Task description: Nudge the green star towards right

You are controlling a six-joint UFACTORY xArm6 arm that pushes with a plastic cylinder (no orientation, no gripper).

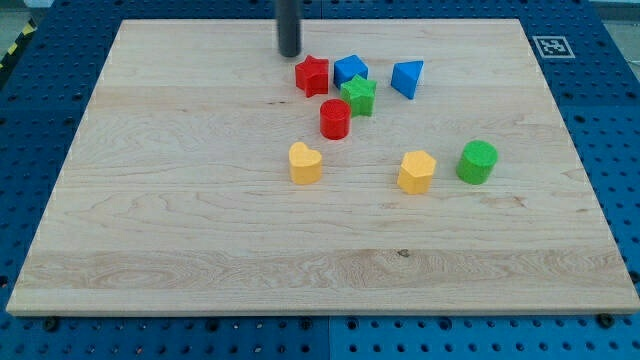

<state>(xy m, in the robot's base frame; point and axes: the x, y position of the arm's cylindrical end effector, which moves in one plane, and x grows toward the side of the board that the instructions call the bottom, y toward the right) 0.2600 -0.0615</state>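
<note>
The green star (359, 95) lies near the view's top centre on the wooden board (180, 200). It touches a blue block (350, 69) just above it and sits right of a red star (312, 75). A red cylinder (335, 119) lies just below and left of it. My tip (290, 53) is the end of a dark rod coming down from the view's top. It stands up and left of the red star, about 70 pixels left of the green star, touching no block.
A blue triangular block (407, 77) lies right of the green star. A yellow block (305, 163), another yellow block (416, 172) and a green cylinder (477, 162) lie lower on the board. A marker tag (551, 46) is at the board's top right corner.
</note>
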